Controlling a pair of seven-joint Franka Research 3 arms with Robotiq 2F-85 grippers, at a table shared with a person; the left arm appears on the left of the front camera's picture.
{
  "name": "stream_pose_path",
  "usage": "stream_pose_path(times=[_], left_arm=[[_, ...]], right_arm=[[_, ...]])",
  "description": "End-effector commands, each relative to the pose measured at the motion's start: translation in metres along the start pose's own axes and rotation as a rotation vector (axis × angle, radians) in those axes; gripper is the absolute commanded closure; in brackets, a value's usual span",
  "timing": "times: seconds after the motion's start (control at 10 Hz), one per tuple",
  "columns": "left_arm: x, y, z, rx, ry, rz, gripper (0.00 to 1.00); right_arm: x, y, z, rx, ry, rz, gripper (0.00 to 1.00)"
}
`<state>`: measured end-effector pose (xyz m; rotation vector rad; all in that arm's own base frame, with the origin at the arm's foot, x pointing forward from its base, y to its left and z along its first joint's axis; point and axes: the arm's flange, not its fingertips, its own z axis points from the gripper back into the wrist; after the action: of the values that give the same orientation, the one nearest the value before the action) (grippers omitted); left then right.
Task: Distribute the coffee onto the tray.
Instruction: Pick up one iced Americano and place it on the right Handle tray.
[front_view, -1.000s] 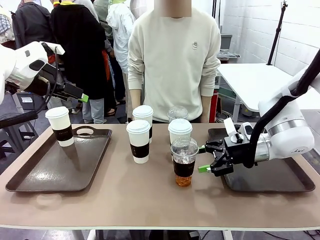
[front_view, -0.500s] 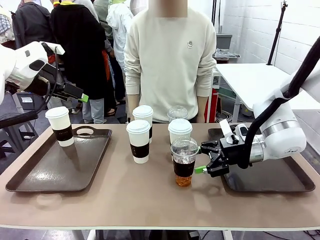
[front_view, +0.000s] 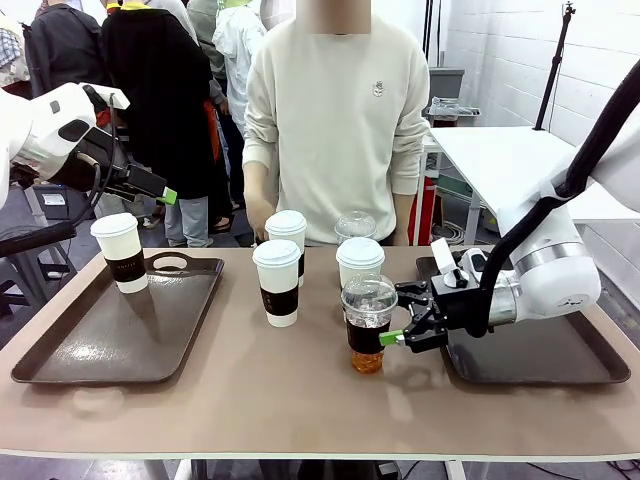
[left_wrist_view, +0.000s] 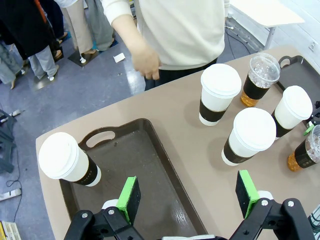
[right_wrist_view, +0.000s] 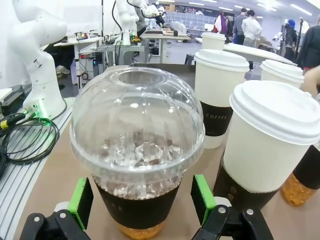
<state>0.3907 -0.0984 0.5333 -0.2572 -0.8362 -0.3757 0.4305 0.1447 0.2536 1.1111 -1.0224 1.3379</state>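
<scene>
At table (front_view: 300, 400) centre | right end effector (front_view: 398, 316) horizontal, apart, flanking dome-lidded cup (front_view: 368, 325) | left end effector (left_wrist_view: 189, 192) raised, apart

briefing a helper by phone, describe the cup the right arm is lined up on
From the right tray, look inward to the cluster of cups. It is the front one, nearest the robot: a clear domed cup of amber drink between the right arm's green-tipped fingers. Its neighbours are white paper cups; the other clear cup stands farthest back.
</scene>
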Motion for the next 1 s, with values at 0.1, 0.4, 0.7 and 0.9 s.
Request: stream_pose_path(times=[0.1, 0.4, 0.7, 0.9], left_arm=[[0.000, 0.001, 0.000, 0.000, 0.004, 0.010, 0.00], [0.000, 0.001, 0.000, 0.000, 0.004, 0.010, 0.00], [0.000, 0.001, 0.000, 0.000, 0.004, 0.010, 0.00], [0.000, 0.001, 0.000, 0.000, 0.004, 0.010, 0.00]], right_arm=[[-0.004, -0.011, -0.018, -0.003, -0.026, -0.002, 0.00], [-0.007, -0.015, -0.027, 0.017, -0.046, -0.025, 0.00], [-0.007, -0.015, -0.032, 0.049, -0.071, -0.033, 0.00], [-0.008, -0.013, -0.030, 0.068, -0.055, -0.064, 0.18]])
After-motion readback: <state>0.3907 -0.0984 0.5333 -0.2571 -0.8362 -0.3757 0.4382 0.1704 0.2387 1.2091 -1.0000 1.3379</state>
